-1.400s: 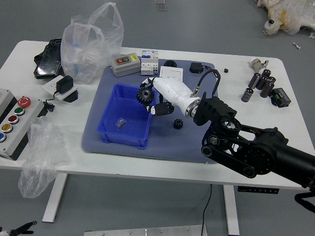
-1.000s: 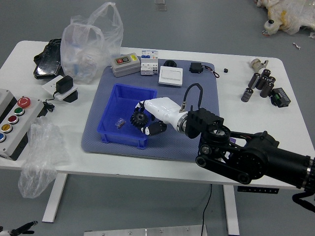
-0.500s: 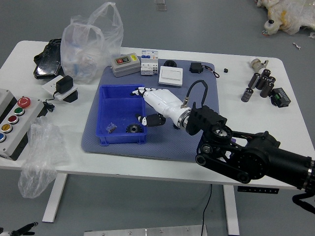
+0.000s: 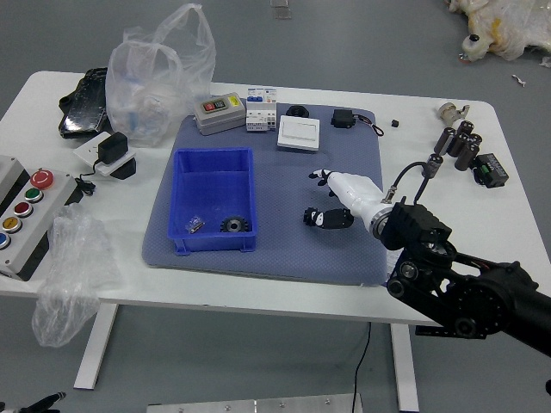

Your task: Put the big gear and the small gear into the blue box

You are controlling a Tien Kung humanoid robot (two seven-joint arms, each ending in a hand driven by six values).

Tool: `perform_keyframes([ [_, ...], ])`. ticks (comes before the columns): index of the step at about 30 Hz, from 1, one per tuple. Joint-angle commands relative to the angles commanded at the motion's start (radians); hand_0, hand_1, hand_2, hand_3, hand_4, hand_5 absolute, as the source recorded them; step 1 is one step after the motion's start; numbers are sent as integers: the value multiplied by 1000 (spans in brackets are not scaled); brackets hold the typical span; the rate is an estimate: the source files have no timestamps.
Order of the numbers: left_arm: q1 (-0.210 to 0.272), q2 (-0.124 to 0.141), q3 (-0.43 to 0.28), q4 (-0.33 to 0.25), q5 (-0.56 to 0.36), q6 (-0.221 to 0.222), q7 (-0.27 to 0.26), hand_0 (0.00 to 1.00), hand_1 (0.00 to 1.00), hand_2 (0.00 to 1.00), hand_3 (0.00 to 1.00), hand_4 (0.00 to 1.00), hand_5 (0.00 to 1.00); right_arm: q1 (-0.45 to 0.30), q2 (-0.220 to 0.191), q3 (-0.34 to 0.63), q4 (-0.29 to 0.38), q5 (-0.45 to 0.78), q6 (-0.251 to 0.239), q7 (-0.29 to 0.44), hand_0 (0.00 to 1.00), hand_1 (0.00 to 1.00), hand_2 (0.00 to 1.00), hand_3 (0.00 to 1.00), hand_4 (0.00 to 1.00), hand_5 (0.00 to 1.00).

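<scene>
"Going from the left, what is lying around?"

"Bottom corner, a bit of the left hand (image 4: 39, 403), too little to judge. Above it, a button box (image 4: 36, 206), then a crumpled bag (image 4: 79, 267) hanging over the edge of the table (image 4: 172, 286). Behind those, a black package (image 4: 84, 105), a black plug (image 4: 112, 147) and a big clear bag (image 4: 151, 90)."

"And the blue box (image 4: 213, 176)?"

"On the mat (image 4: 280, 249), with a small clear packet (image 4: 195, 224) in its near left part and the big gear (image 4: 234, 224) near its right wall."

"Past that?"

"Along the back, a grey case (image 4: 220, 113) and a white square box (image 4: 299, 133). In front of them, the right hand (image 4: 331, 198), fingers loosely parted, with no grip on anything. Its lower fingertip mostly hides the small gear (image 4: 309, 216), outside the blue box; I can't tell if they touch."

"Far right?"

"Dark cylinders (image 4: 461, 146) and a dark block (image 4: 491, 170)."
</scene>
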Motion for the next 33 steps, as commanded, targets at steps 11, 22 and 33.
perform_keyframes([
  [11, -3, 0, 0, 0, 4, -2, 1, 653, 469, 506, 717, 736, 625, 7, 17, -48, -23, 42, 2, -21, 482, 487, 590, 688, 580, 135],
  [22, -6, 0, 3, 0, 1, -2, -2, 653, 469, 506, 719, 734, 624, 16, 34, -81, -52, 60, -49, -12, 425, 417, 461, 608, 490, 45],
  [33, -5, -1, 13, 2, -9, -1, -9, 653, 469, 505, 719, 734, 626, 22, 34, -75, -55, 63, -80, 10, 382, 393, 401, 555, 483, 158],
])
